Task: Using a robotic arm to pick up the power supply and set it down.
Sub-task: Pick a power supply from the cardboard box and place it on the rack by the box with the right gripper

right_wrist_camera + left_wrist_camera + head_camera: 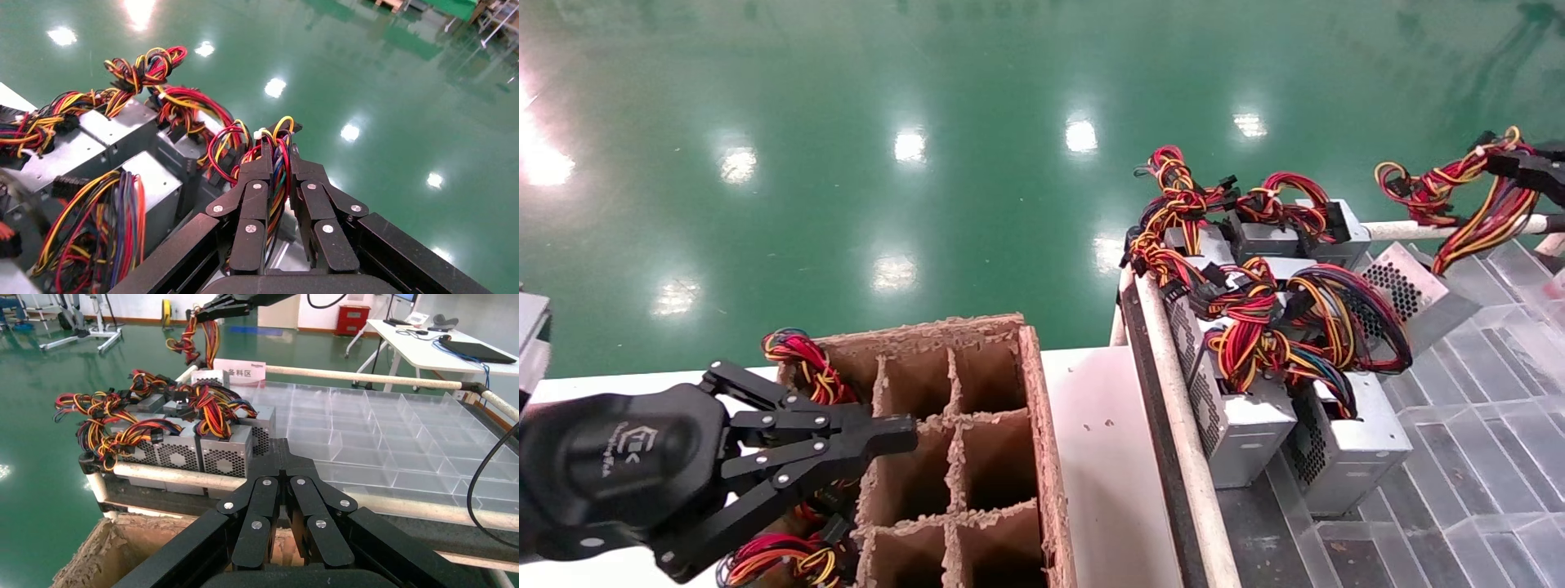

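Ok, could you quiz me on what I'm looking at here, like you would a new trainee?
1. True or false: the right tool is shut on a cable bundle.
2. What is below the left tool? A. a cardboard divider box; B. a sink; C. a laptop.
3. Fill in: the shiny floor is coloured ___.

Key: 1 true; 2 A; 3 green.
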